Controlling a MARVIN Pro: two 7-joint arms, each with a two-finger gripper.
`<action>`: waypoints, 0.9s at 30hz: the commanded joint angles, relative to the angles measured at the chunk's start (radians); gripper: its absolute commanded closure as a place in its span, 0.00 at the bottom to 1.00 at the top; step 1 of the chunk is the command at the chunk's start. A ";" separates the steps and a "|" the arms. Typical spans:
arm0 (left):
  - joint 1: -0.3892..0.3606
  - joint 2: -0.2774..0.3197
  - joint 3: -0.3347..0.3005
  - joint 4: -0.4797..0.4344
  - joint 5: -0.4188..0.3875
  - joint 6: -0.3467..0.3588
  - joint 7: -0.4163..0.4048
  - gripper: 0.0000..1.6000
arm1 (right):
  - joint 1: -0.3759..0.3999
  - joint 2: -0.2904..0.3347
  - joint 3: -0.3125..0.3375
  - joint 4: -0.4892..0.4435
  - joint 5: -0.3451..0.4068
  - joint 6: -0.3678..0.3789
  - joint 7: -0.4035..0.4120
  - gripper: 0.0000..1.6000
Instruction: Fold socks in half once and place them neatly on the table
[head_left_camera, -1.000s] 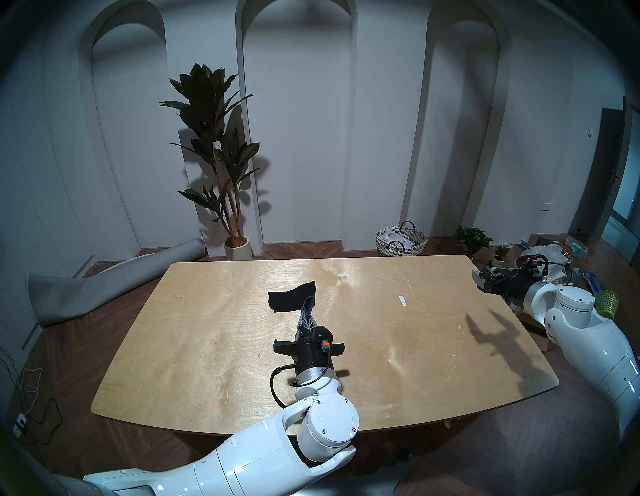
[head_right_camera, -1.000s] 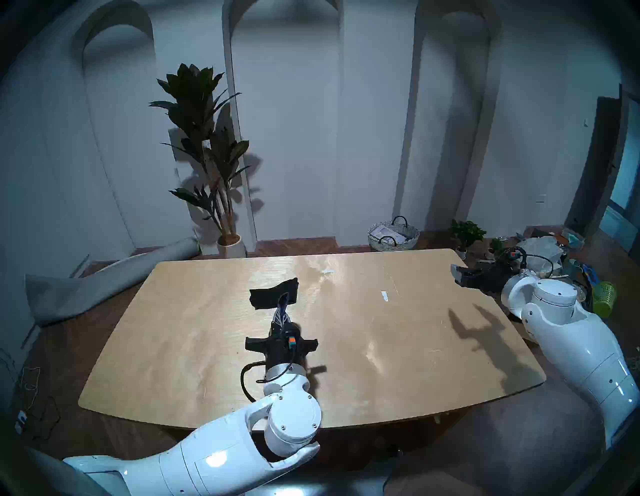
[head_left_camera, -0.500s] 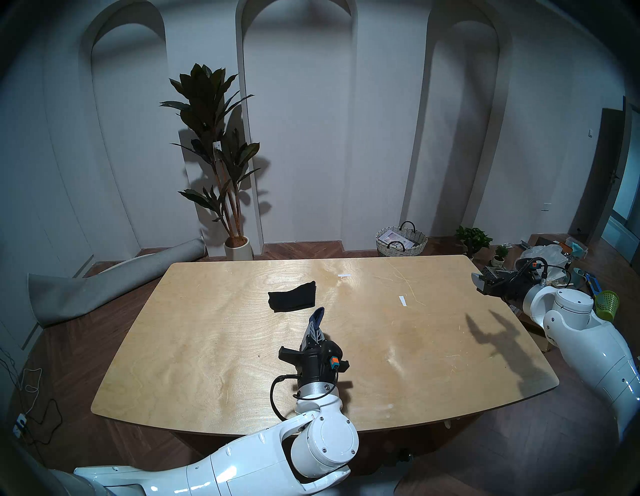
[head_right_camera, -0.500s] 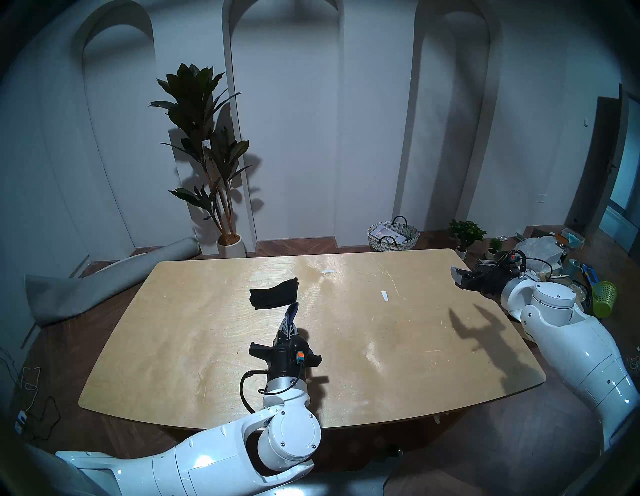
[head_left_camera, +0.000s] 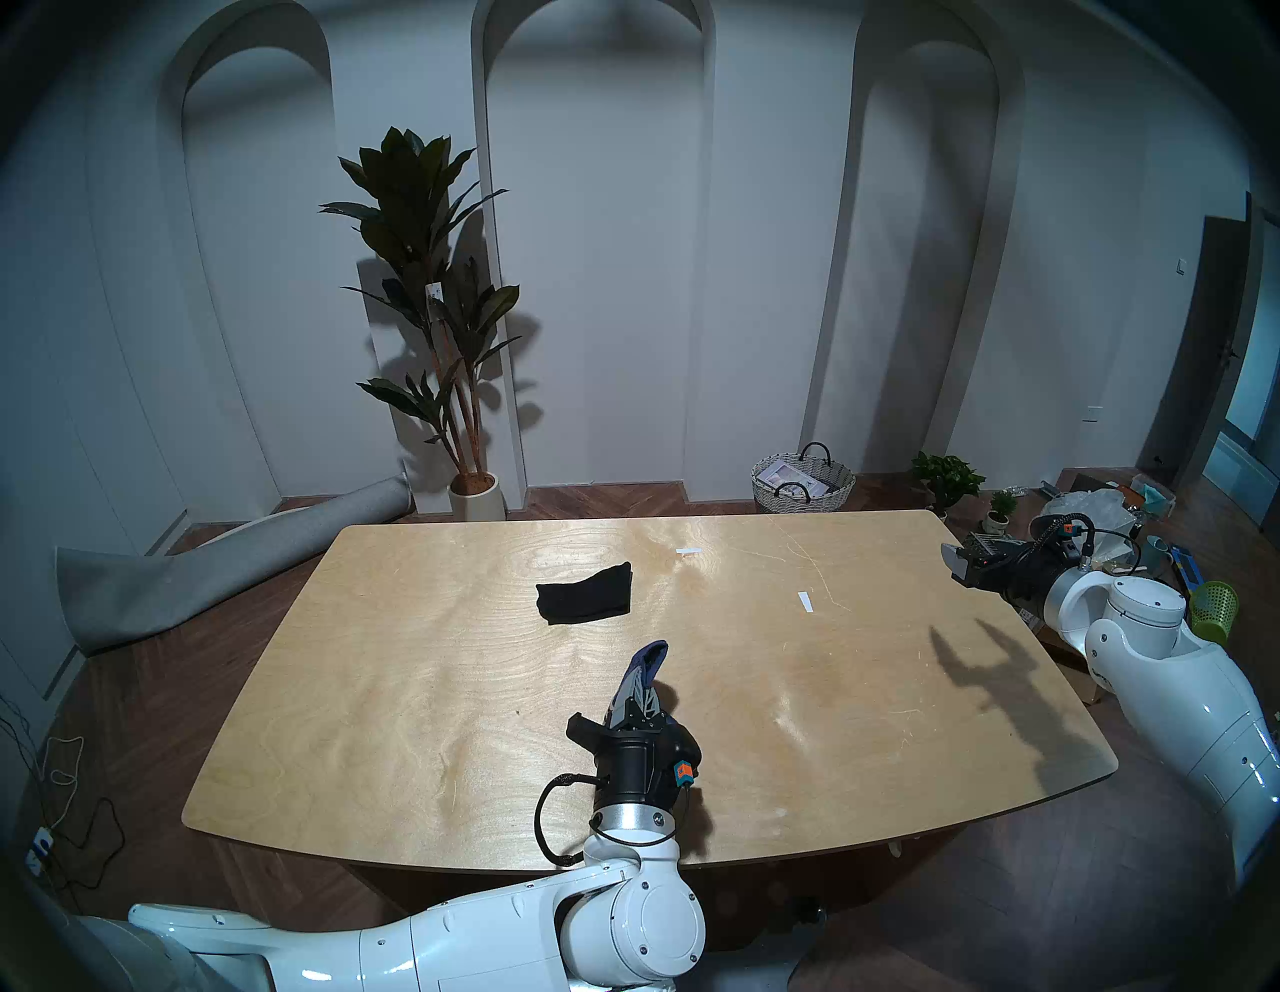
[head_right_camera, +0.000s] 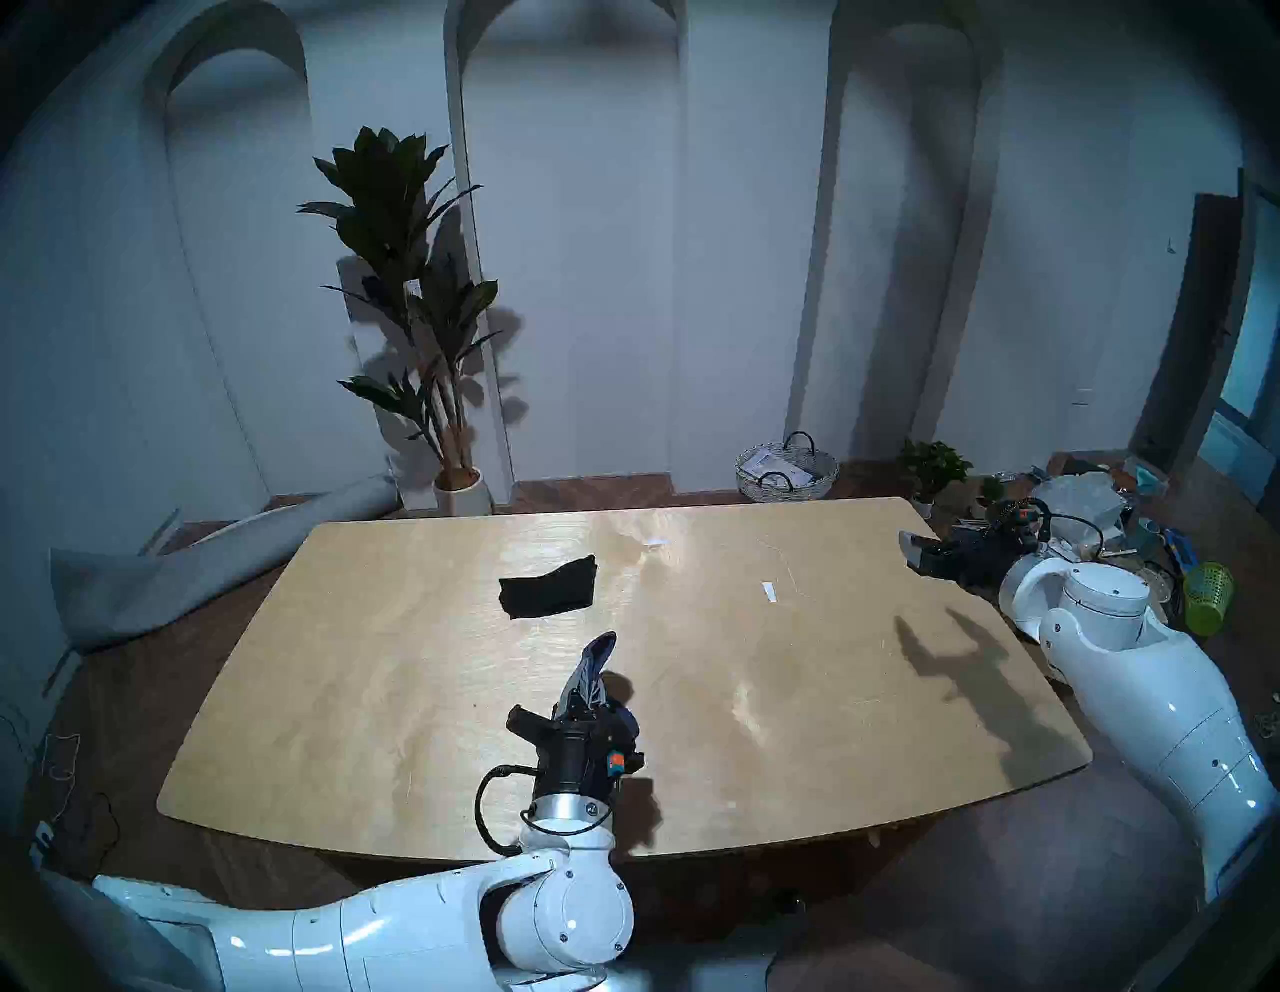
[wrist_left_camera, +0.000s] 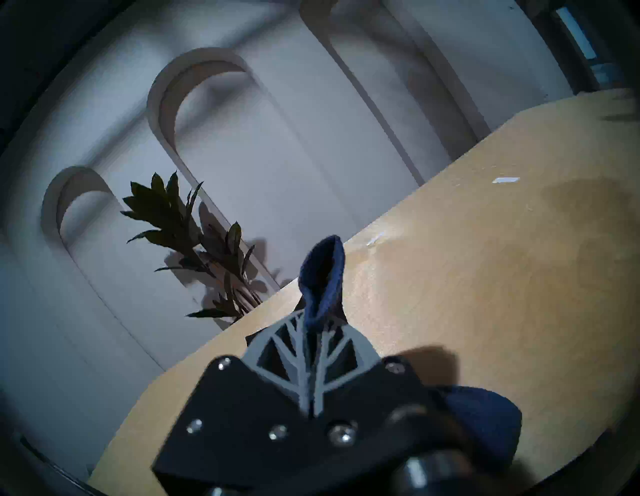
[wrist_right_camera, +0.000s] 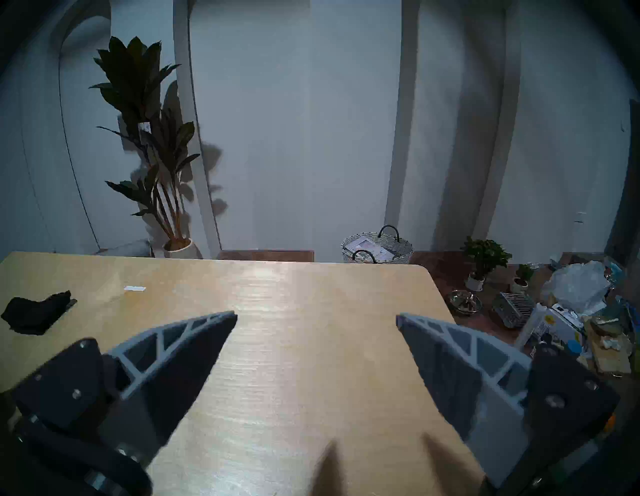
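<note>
A plain black sock (head_left_camera: 585, 594) (head_right_camera: 548, 587) lies folded flat on the far middle of the light wooden table (head_left_camera: 415, 693); it also shows at the left edge of the right wrist view (wrist_right_camera: 33, 311). My left gripper (head_left_camera: 641, 686) (head_right_camera: 589, 682) (wrist_left_camera: 313, 325) hovers over the table's near middle, shut on a navy blue sock (head_left_camera: 652, 658) (head_right_camera: 600, 650) (wrist_left_camera: 323, 273). One end of that sock pokes out past the fingertips and the rest hangs beside the wrist. My right gripper (head_left_camera: 959, 561) (wrist_right_camera: 317, 315) is held off the table's far right corner, open and empty.
Two white tape strips (head_left_camera: 688, 551) (head_left_camera: 803, 601) are stuck to the tabletop. On the floor behind stand a potted plant (head_left_camera: 429, 312), a woven basket (head_left_camera: 802, 481) and a rolled grey rug (head_left_camera: 208, 575). A green bin (head_left_camera: 1215, 616) and clutter sit at the right.
My left gripper has drawn back toward me and slightly right, carrying the navy sock away from the black sock. The right arm has hardly moved.
</note>
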 joint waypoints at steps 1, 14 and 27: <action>-0.065 0.040 0.036 -0.046 -0.001 0.002 -0.036 0.87 | 0.009 0.005 0.019 -0.007 0.000 -0.012 -0.006 0.00; -0.083 0.085 0.050 -0.105 -0.041 0.032 -0.144 0.53 | 0.013 0.005 0.019 0.003 0.008 -0.017 -0.003 0.00; -0.086 0.138 0.040 -0.179 -0.096 0.026 -0.216 0.00 | 0.032 0.005 0.005 0.024 0.006 -0.016 0.005 0.00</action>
